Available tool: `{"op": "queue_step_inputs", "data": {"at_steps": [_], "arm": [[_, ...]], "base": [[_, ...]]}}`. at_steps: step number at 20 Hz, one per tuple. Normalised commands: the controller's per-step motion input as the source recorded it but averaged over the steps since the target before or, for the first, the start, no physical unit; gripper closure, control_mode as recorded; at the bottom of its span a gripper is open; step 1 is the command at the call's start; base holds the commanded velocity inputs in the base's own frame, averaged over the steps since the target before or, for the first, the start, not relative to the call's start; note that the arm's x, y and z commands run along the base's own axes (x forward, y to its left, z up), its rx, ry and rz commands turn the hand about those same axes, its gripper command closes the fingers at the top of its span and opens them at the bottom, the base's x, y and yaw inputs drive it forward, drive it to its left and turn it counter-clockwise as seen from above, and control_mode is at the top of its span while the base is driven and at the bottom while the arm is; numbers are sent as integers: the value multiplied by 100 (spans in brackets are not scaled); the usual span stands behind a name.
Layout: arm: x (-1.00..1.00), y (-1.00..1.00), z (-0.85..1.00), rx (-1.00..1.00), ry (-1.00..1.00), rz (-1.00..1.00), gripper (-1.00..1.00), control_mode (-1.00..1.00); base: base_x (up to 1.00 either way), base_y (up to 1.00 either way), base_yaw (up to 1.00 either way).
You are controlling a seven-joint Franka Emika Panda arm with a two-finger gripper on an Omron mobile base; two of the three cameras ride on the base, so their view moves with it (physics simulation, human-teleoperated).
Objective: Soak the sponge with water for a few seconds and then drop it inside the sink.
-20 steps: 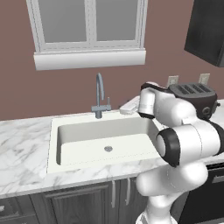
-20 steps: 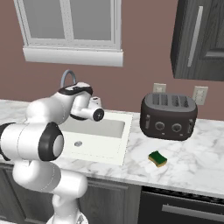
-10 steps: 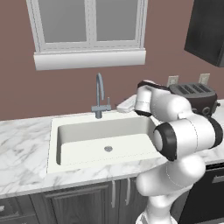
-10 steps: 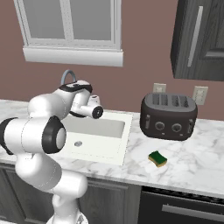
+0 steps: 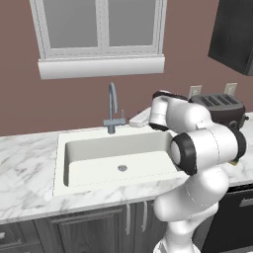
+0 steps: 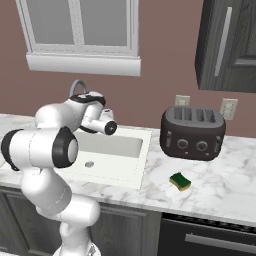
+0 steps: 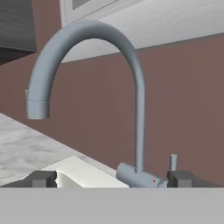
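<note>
Tap [image 7: 131, 87] stands close before hand [image 7: 111, 178]; sink [image 5: 99, 153] seemingly unobstructed.

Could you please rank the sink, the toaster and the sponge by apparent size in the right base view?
1. Sink, though the arm hides part of it.
2. Toaster.
3. Sponge, clearly the smallest.

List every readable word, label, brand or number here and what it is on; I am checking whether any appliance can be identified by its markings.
None: no readable text on anything.
The toaster has two round knobs, no legible marking.
The tap carries a tiny red dot on its base, not a character.
The sponge and sink are plain.
</note>
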Motion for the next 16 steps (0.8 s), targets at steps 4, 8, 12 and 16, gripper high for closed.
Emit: {"op": "queue_step_inputs", "data": {"at_steps": [4, 8, 12, 16], "arm": [[12, 0, -10, 0, 0, 0, -100, -100], [8, 0, -12, 0, 0, 0, -100, -100], [4, 0, -16, 0, 0, 0, -100, -100], [6, 0, -20, 0, -1, 0, -100, -100]], "base": [[0, 0, 0], [0, 0, 0], [0, 0, 0], [0, 0, 0]]}}
